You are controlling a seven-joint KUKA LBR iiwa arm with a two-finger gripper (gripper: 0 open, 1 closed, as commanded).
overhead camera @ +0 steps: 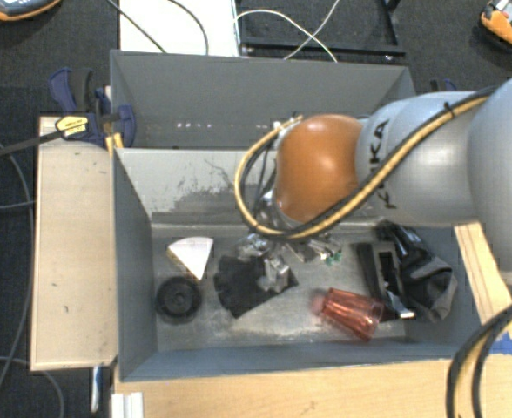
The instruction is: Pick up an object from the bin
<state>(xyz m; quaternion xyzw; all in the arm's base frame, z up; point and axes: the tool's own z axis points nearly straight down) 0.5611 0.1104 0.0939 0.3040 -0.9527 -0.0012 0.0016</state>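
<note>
Grey bin [134, 233], one black cloth [234, 290], one cup [347, 312]

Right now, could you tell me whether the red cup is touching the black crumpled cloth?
Apart. The camera view shows a strip of bare bin floor between the red cup and the black crumpled cloth.

I see a black cloth-like piece [237, 290], crumpled and irregular in outline, lying low on the floor of the bin [134, 259], just left of centre; its upper right edge is hidden from me.
</note>
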